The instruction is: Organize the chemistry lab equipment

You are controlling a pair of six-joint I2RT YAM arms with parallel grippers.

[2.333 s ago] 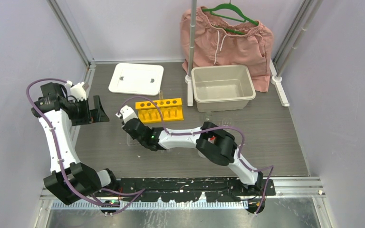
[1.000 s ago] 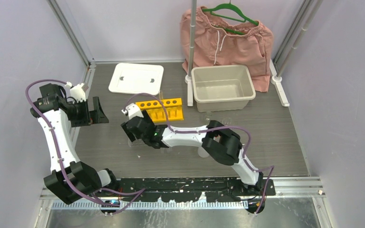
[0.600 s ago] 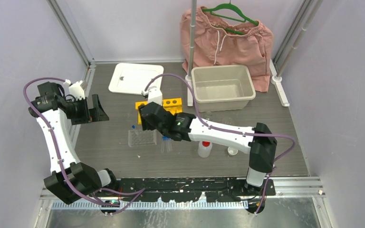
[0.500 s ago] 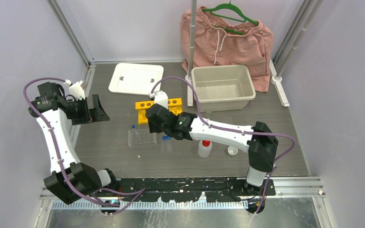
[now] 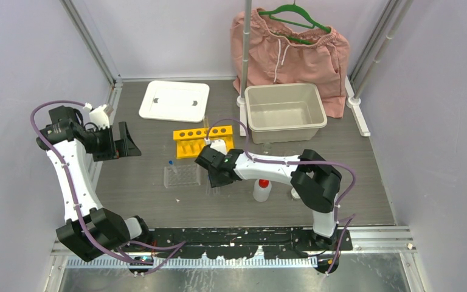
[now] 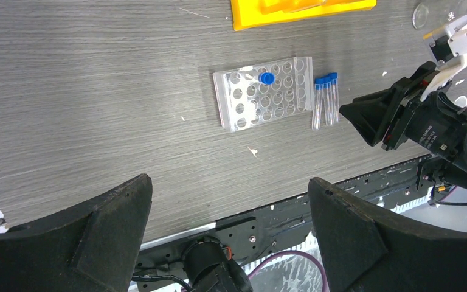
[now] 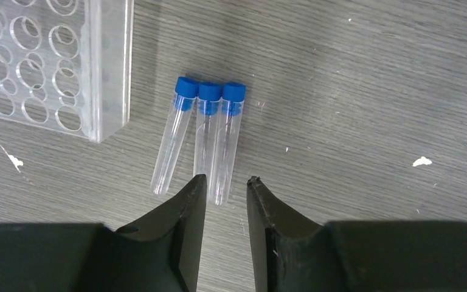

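White arm links (image 5: 73, 176), black joints, purple cables (image 5: 48, 104), black wedge claw fingers (image 7: 182, 219).

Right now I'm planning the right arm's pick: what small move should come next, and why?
Probably lower the right gripper onto the nearest of three blue-capped tubes lying beside the clear rack. Its jaws, a narrow gap apart, hover empty at that tube's bottom end.

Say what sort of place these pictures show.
Probably a robot test cell staged as a chemistry bench: two robot arms at a walled table, blue-capped tubes beside a clear rack, and a yellow rack.
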